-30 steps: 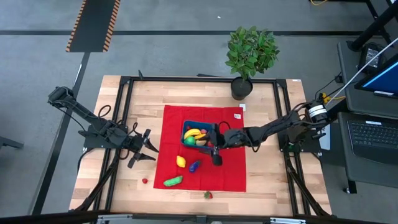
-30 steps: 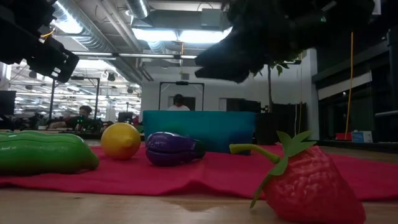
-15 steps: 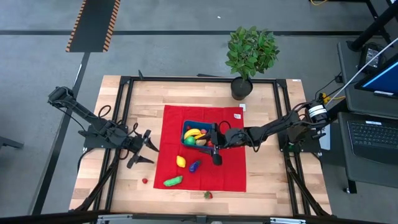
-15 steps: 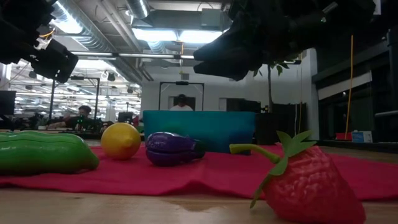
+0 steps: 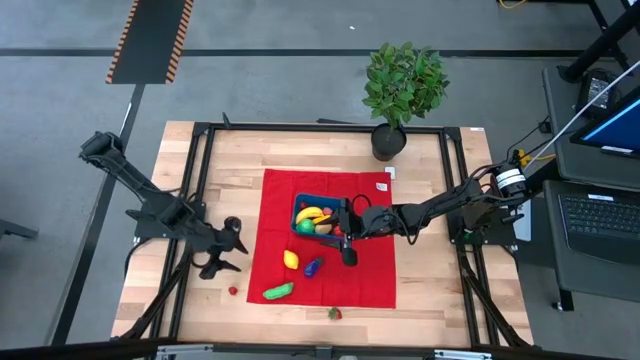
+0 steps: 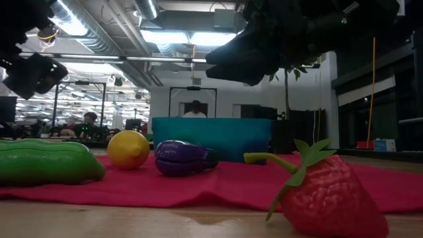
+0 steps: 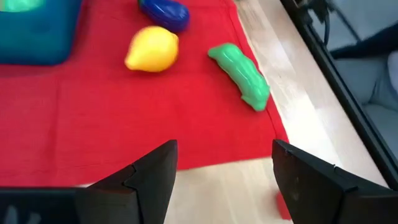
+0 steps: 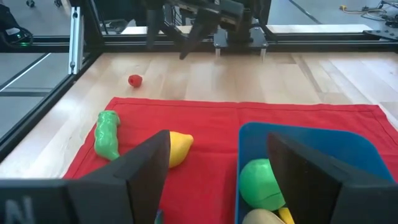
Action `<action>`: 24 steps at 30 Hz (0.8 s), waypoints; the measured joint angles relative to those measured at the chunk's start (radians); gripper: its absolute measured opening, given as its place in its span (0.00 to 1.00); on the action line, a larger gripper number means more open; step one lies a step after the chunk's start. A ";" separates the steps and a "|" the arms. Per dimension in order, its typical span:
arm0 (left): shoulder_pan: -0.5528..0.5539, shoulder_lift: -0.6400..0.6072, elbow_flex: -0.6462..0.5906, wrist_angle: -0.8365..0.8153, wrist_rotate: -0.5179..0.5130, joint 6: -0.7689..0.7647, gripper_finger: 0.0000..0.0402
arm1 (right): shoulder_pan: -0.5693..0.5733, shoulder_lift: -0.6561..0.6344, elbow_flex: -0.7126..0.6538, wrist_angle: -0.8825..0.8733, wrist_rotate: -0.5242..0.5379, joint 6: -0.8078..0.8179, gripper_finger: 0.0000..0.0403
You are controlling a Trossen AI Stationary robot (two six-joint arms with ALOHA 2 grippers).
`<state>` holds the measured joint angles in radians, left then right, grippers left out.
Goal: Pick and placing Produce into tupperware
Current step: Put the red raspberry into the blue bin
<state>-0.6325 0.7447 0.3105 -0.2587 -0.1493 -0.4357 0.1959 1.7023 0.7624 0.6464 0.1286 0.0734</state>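
Note:
The dark teal-blue tupperware sits on a red cloth and holds several produce pieces, yellow, green and red. On the cloth lie a yellow lemon, a purple eggplant and a green cucumber. A strawberry and a small red piece rest on bare wood. My right gripper hangs open above the tupperware's right end. My left gripper is open over the wood just left of the cloth, facing the lemon and cucumber.
A potted plant stands at the table's far edge, beyond the cloth. A black metal frame runs around the tabletop. Bare wood lies left, right and near of the cloth. People sit in the room behind.
My left gripper has drawn back a little toward the table's near-left, away from the cloth, staying open. The produce and the tupperware have kept their places.

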 joint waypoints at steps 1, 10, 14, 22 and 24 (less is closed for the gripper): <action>-0.012 0.029 0.016 -0.004 -0.004 -0.005 0.62 | 0.000 0.000 0.000 -0.001 0.000 0.000 0.66; -0.143 0.354 0.226 -0.184 -0.054 -0.199 0.62 | 0.000 0.000 0.000 -0.004 0.000 -0.004 0.66; -0.206 0.480 0.350 -0.256 -0.073 -0.271 0.62 | 0.001 0.000 0.000 -0.004 0.000 -0.004 0.66; -0.319 0.668 0.579 -0.462 -0.081 -0.461 0.62 | 0.018 0.000 0.000 -0.003 0.000 0.003 0.66; -0.348 0.705 0.620 -0.530 -0.085 -0.514 0.62 | 0.029 0.000 0.000 -0.002 0.000 -0.001 0.66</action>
<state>-0.9808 1.4493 0.9305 -0.7890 -0.2340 -0.9502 0.2247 1.7023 0.7628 0.6445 0.1284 0.0724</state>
